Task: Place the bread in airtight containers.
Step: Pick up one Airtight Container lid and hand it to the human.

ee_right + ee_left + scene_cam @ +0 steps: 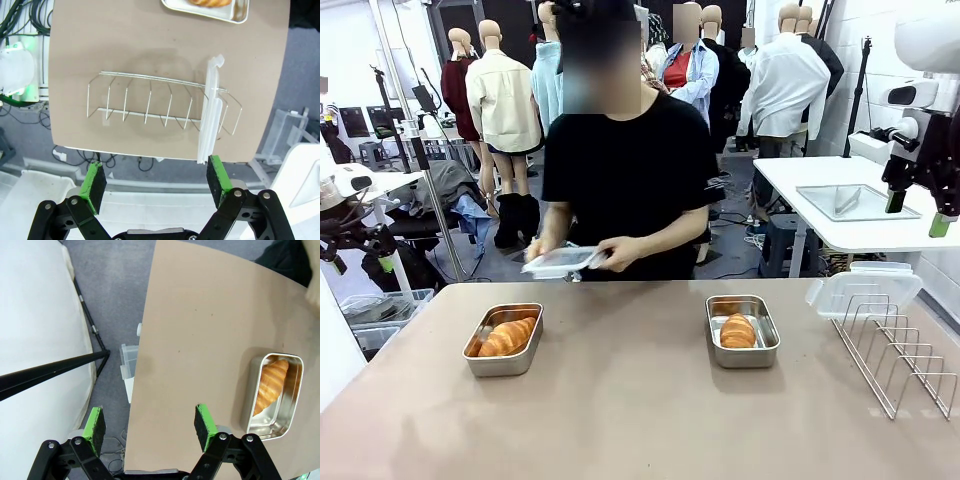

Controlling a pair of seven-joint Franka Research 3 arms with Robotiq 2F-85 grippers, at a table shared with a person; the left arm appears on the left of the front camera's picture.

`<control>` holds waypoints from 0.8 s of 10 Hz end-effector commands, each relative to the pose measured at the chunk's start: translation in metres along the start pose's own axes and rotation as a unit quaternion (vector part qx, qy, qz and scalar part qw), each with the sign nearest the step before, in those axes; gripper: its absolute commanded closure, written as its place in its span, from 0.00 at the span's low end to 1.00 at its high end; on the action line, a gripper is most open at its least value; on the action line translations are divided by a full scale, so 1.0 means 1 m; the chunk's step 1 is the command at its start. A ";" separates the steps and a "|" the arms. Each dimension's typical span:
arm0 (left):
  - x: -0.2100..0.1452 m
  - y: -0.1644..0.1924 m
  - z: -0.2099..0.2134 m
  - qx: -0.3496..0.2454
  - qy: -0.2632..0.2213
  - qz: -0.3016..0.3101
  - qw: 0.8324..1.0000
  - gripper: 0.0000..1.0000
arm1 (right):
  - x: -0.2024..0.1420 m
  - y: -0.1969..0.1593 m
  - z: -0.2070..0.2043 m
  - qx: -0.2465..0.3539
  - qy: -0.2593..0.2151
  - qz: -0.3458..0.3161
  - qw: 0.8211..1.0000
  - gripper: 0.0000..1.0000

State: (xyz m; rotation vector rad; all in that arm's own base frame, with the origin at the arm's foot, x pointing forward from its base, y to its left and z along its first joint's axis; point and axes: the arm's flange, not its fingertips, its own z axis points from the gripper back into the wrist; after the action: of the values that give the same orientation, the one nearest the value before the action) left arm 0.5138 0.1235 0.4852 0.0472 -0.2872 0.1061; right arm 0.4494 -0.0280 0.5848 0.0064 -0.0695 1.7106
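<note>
Two steel airtight containers stand open on the brown table. The left one (pixel 505 366) holds a piece of bread (pixel 507 336), and the right one (pixel 745 357) holds another (pixel 737 331). Across the table a person holds a clear lid (pixel 563 262) in both hands. A second clear lid (pixel 863 292) leans in the wire rack. My left gripper (pixel 362 264) hangs open off the table's left side; its wrist view shows its open gripper (pixel 150 422) above the table edge, with the left container (pixel 272 425) and bread (pixel 272 381) to the right. My right gripper (pixel 917 210) is raised and open at the far right, and appears open in its wrist view (pixel 156 180) above the rack.
The wire rack (pixel 900 350) sits at the table's right end, seen from above as rack (pixel 160 102) with the lid (pixel 211 120) in it. A white side table with a flat tray (pixel 855 203) stands behind on the right. Plastic bins (pixel 380 310) sit on the floor at left.
</note>
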 end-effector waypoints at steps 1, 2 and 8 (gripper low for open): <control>0.000 0.000 0.001 0.006 -0.001 0.003 1.000 0.08 | 0.001 0.001 0.001 0.005 0.001 -0.002 1.000 0.00; 0.000 0.000 0.001 0.006 -0.001 0.003 1.000 0.08 | 0.001 0.001 0.001 0.005 0.001 -0.002 1.000 0.00; 0.000 0.000 0.001 0.006 -0.001 0.003 1.000 0.08 | 0.001 0.001 0.001 0.005 0.001 -0.002 1.000 0.00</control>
State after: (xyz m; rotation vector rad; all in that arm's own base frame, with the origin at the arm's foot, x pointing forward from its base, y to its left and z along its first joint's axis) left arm 0.5138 0.1235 0.4852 0.0472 -0.2872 0.1061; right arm 0.4494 -0.0280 0.5848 0.0064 -0.0695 1.7106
